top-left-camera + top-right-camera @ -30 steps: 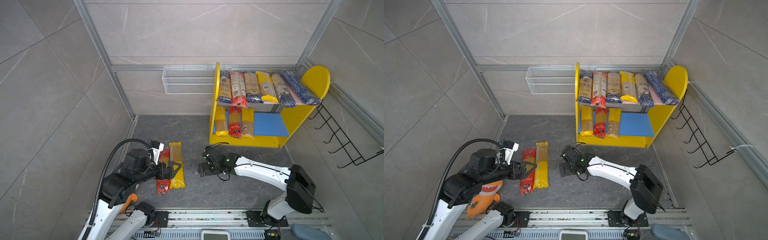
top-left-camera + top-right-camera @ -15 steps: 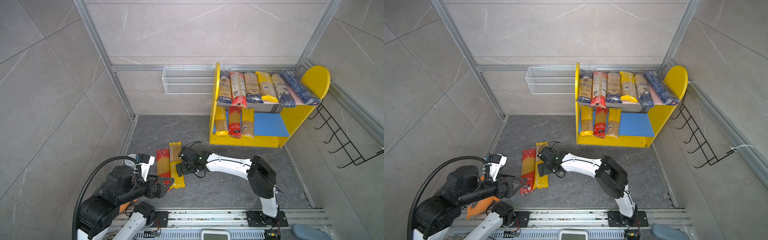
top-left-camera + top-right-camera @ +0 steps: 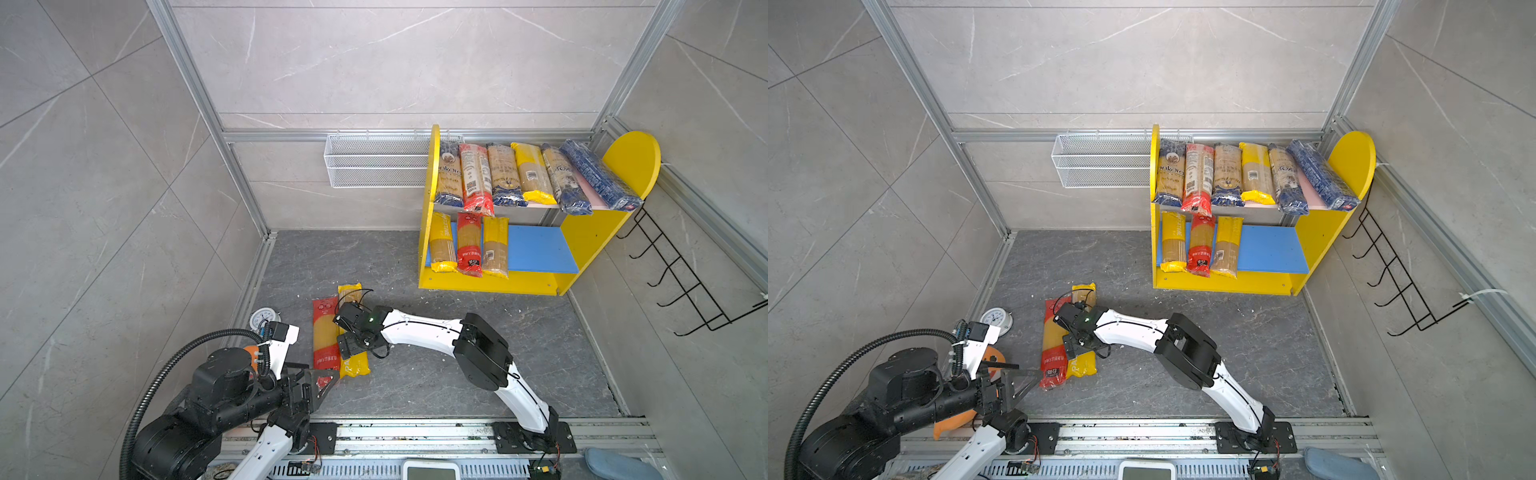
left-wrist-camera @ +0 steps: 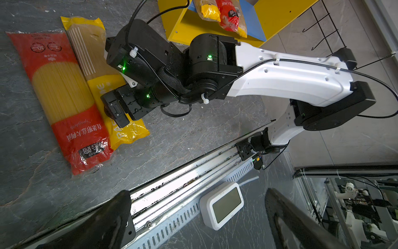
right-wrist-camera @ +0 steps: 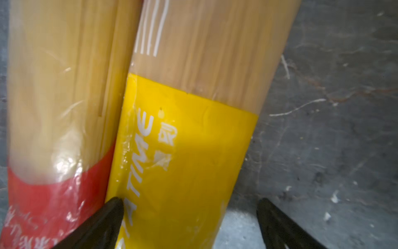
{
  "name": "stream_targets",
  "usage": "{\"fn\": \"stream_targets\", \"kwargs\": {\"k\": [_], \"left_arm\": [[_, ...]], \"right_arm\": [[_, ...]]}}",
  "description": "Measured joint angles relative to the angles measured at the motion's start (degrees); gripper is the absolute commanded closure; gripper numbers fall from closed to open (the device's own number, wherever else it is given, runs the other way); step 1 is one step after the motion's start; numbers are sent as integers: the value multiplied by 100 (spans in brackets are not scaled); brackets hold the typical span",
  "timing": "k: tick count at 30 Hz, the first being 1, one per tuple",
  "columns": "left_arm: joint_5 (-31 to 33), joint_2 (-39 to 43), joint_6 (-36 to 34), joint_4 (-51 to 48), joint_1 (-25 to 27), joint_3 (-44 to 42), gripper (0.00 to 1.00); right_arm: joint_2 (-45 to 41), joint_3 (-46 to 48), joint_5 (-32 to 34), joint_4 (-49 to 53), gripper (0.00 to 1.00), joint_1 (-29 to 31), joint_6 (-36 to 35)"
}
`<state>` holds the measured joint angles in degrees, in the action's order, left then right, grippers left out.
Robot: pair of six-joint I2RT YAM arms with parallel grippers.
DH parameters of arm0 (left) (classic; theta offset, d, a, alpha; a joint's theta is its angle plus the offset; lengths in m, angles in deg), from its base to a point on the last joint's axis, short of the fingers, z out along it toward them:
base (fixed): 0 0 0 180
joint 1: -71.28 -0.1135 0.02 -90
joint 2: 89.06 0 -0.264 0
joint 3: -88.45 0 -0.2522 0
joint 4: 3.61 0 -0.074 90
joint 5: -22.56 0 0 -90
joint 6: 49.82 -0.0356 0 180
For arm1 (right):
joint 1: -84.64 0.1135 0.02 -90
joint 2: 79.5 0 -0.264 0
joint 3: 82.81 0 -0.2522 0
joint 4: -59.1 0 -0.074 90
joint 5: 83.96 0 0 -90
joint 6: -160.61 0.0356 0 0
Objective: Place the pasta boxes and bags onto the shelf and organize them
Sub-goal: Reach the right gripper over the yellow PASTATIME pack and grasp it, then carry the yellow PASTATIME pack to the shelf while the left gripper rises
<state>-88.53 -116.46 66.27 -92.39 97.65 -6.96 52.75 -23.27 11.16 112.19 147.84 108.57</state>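
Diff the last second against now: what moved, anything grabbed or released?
The right gripper swept left from the floor before the shelf to the yellow-ended spaghetti bag, jaws open astride it, nothing gripped. The left gripper, open and empty, backed off the red-ended spaghetti bag toward the rail. Both floor bags and the shelved packs stayed put.

Large pale grey tiles with thin white veins cover the walls (image 3: 374, 62), which meet at aluminium posts (image 3: 210, 124). The floor (image 3: 561, 353) is dark grey, stone-patterned and speckled with pale crumbs. A white wire mesh basket (image 3: 374, 166) hangs on the back wall and a black wire hook rack (image 3: 681, 274) on the side wall, all under soft, even light.
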Motion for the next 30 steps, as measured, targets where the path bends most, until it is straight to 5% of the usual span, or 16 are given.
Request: {"fn": "stream_targets", "kwargs": {"k": [8,14,15,23,30], "left_arm": [[-2,-11,0,9,0,-2,0],[0,-136,0,52,0,-2,0],[0,-164,-4,59,0,-2,0],[-13,-673,-66,345,0,-15,0],[-208,-1390,-302,975,0,-37,0]], "right_arm": [[162,-234,-129,81,6,0,-22],[240,-308,-389,33,93,-28,-83],[208,-216,-455,-74,100,-50,-85],[-1145,1884,-1440,-1550,100,-391,-160],[-2647,3506,-1410,-1086,100,-420,-214]]}}
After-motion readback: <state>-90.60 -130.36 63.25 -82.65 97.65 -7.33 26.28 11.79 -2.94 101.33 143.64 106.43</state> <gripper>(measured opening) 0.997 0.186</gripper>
